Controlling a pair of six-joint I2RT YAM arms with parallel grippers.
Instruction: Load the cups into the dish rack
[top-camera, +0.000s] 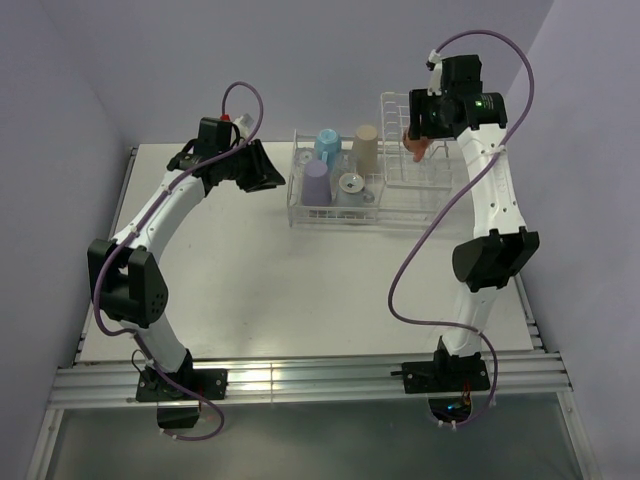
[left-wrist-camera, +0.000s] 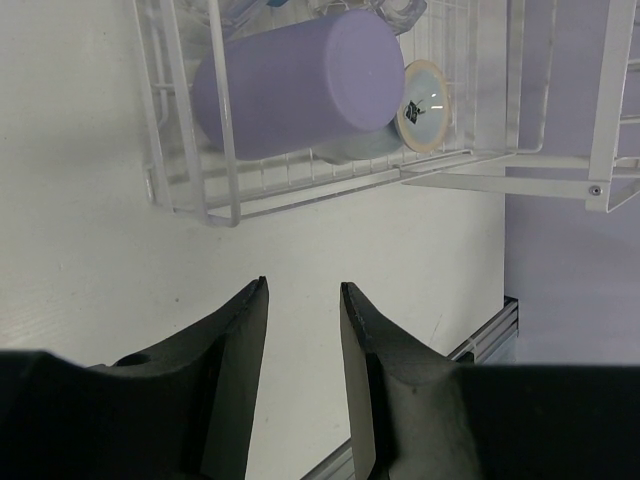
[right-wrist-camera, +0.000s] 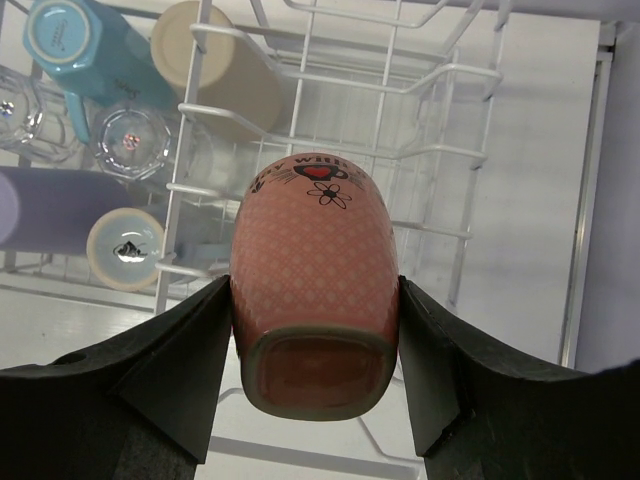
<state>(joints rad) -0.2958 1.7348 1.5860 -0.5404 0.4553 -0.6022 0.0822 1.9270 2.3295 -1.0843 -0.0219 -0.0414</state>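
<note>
right gripper (right-wrist-camera: 314, 288) was clamped on the orange mug (right-wrist-camera: 315, 235), one finger on each side. the mug's base faced the wrist cam, w/ a heart-and-flower print near its far end. in the top view the mug hung over the tall divider section at the 3 o'clock end of the dish rack (top-camera: 385, 212). couldn't tell if it touched the bars.

left gripper (left-wrist-camera: 303, 290) had its fingers partway apart w/ nothing btwn them. it was over bare table (top-camera: 250, 280), at the rack's 9 o'clock, just beside it.

the rack sat at about 12 o'clock on the table. its low section held six cups, those w/ visible bases standing base-up:
- light blue cup (top-camera: 327, 146) at 11 o'clock
- tan cup (top-camera: 365, 148) at 1 o'clock
- purple cup (top-camera: 316, 183) at 7 o'clock
- grey-blue mug (top-camera: 350, 188) at 5 o'clock, just beside the purple one
- clear glasses (right-wrist-camera: 140, 145), seen from the right wrist cam btwn the blue and purple cups
</note>
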